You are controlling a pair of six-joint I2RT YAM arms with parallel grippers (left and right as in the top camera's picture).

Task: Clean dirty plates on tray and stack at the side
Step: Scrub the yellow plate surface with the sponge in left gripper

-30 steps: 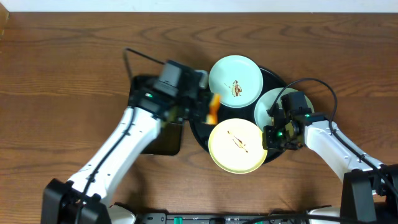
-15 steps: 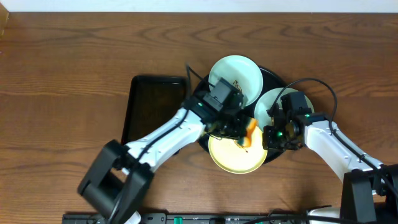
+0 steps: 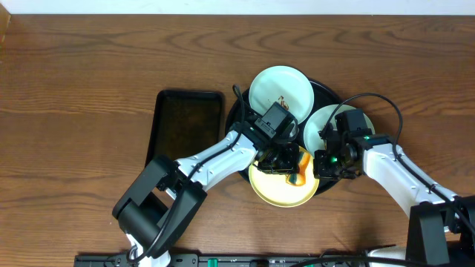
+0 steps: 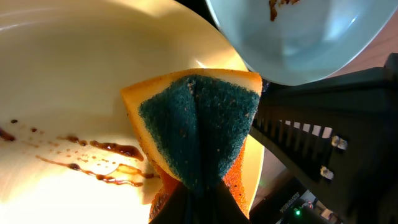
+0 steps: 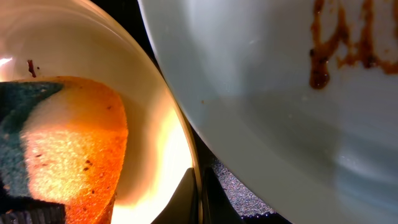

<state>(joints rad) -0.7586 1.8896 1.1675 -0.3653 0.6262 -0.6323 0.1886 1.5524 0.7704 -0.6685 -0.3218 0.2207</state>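
Left gripper (image 4: 194,202) pinched tight on sponge (image 4: 196,121), right gripper (image 5: 200,198) nipping yellow plate (image 4: 62,62) rim beside right blue plate — scrub flat across sauce smears (image 4: 112,149), pressing lightly.

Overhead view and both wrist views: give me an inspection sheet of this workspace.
Surface: brown wooden table.
Job's things: yellow plate, far blue plate and right blue plate on the round tray; all sauce-smeared.
Clutter: rectangular tray left of the round one.
Grippers: left gripper, jaws shut on a sponge over the yellow plate; right gripper, jaws clamping the yellow plate's rim.
Cables: black cable looping over the right arm.
Surroundings: pale strip beyond the far edge.
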